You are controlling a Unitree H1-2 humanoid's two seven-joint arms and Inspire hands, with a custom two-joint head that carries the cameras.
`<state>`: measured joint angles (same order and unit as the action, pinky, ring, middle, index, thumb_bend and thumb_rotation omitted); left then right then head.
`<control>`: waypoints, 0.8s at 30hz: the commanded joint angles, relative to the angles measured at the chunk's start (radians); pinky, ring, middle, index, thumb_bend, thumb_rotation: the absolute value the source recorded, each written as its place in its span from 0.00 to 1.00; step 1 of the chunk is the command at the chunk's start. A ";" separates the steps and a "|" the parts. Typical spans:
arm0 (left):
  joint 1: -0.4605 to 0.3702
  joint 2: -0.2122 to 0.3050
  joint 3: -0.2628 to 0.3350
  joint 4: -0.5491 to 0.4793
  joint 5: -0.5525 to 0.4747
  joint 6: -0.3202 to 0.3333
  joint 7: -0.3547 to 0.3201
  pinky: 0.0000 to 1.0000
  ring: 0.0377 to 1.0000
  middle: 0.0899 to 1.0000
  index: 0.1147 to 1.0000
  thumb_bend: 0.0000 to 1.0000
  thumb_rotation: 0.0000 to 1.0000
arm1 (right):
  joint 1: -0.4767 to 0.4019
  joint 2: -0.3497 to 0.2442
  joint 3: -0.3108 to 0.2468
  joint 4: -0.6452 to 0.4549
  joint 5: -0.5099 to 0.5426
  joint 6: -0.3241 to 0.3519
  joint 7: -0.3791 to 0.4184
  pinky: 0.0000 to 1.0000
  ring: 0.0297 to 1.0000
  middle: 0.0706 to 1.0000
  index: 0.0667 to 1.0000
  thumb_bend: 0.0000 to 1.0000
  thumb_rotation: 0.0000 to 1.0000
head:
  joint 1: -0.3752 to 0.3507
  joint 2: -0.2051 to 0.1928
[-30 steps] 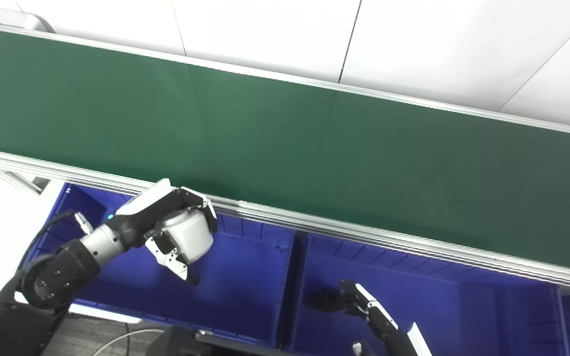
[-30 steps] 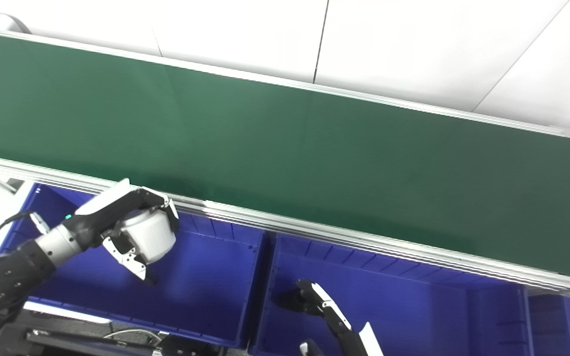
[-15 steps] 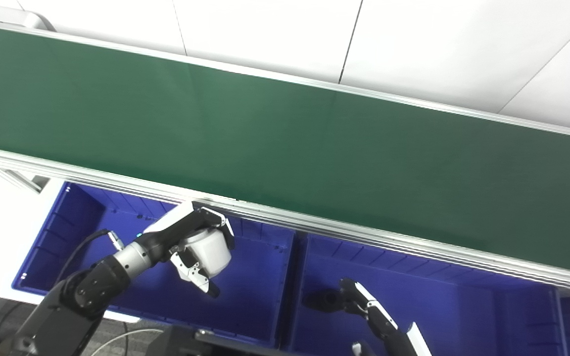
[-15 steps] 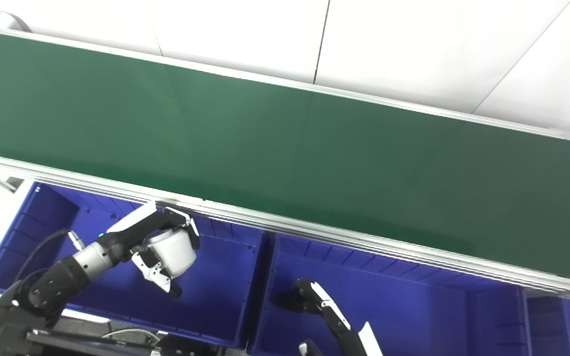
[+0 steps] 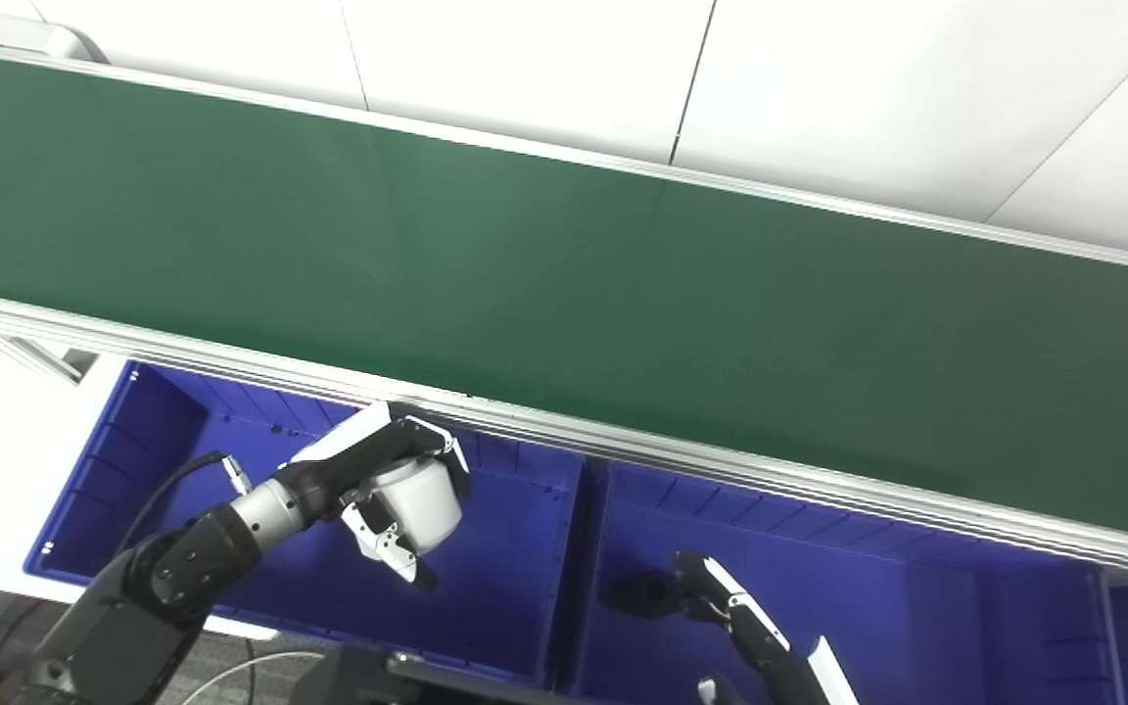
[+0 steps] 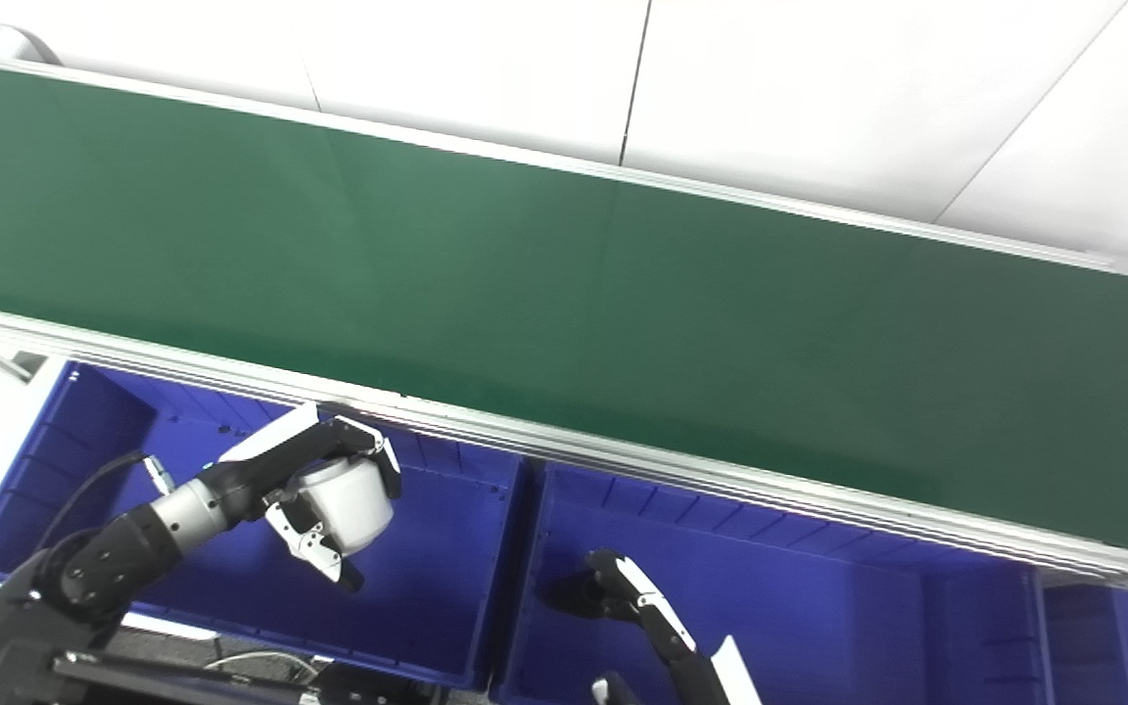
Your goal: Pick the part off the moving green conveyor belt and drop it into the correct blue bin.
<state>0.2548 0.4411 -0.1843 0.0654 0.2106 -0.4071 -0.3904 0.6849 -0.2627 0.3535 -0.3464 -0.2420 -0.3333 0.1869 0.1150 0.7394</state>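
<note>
Left hand (image 5: 388, 490) clasps the white part (image 5: 419, 495), held over the left bin (image 5: 133, 431) just below the belt (image 5: 564, 264); release drops it straight down. Right hand (image 5: 711, 597), over the neighbouring bin (image 5: 916, 607), is farther; it is open.

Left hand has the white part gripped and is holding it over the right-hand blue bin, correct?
Not quite: the left hand grips the white part, but over the left blue bin, not the right blue bin. The left eye view shows it.

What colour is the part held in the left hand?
White; the part in the left hand shows best in the left eye view.
</note>
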 commanded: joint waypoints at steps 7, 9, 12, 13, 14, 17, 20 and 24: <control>0.036 0.047 0.003 -0.094 -0.058 0.011 -0.022 0.45 0.48 0.52 0.43 0.51 0.07 | 0.021 -0.005 0.005 -0.030 0.006 -0.004 0.004 0.81 0.89 0.93 0.90 0.54 0.92 | 0.006 0.006; 0.037 0.049 0.002 -0.093 -0.062 0.006 -0.022 0.44 0.47 0.53 0.43 0.51 0.06 | 0.020 -0.004 0.006 -0.029 0.007 -0.005 0.004 0.81 0.89 0.93 0.90 0.54 0.92 | 0.006 0.007; 0.035 0.050 0.002 -0.080 -0.062 -0.011 -0.018 0.46 0.49 0.54 0.43 0.51 0.06 | 0.021 -0.003 0.006 -0.027 0.009 -0.008 0.003 0.81 0.89 0.93 0.90 0.54 0.92 | 0.005 0.008; 0.035 0.051 0.002 -0.080 -0.061 -0.011 -0.018 0.47 0.50 0.55 0.43 0.51 0.06 | 0.022 -0.002 0.006 -0.027 0.005 -0.011 0.001 0.81 0.89 0.93 0.90 0.54 0.92 | 0.005 0.008; 0.035 0.052 0.002 -0.081 -0.059 -0.007 -0.018 0.48 0.51 0.55 0.43 0.51 0.06 | 0.023 -0.002 0.007 -0.028 0.002 -0.013 0.000 0.81 0.89 0.93 0.89 0.54 0.93 | 0.006 0.010; 0.034 0.052 0.002 -0.076 -0.058 -0.010 -0.018 0.49 0.52 0.56 0.43 0.51 0.06 | 0.025 -0.002 0.008 -0.031 0.004 -0.008 0.002 0.81 0.89 0.93 0.89 0.54 0.93 | 0.006 0.009; 0.039 0.057 -0.004 -0.107 -0.073 0.012 -0.033 0.48 0.51 0.55 0.43 0.51 0.06 | 0.027 -0.001 0.010 -0.031 0.006 -0.008 0.001 0.81 0.89 0.93 0.89 0.54 0.92 | 0.008 0.013; 0.053 0.062 -0.010 -0.175 -0.128 0.062 -0.067 0.51 0.54 0.58 0.43 0.51 0.07 | 0.028 -0.001 0.011 -0.033 0.002 -0.006 0.002 0.81 0.89 0.93 0.90 0.54 0.93 | 0.011 0.016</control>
<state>0.3047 0.4778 -0.1963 -0.0714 0.1189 -0.3544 -0.4484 0.6862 -0.2626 0.3570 -0.3481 -0.2446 -0.3301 0.1860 0.1258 0.7547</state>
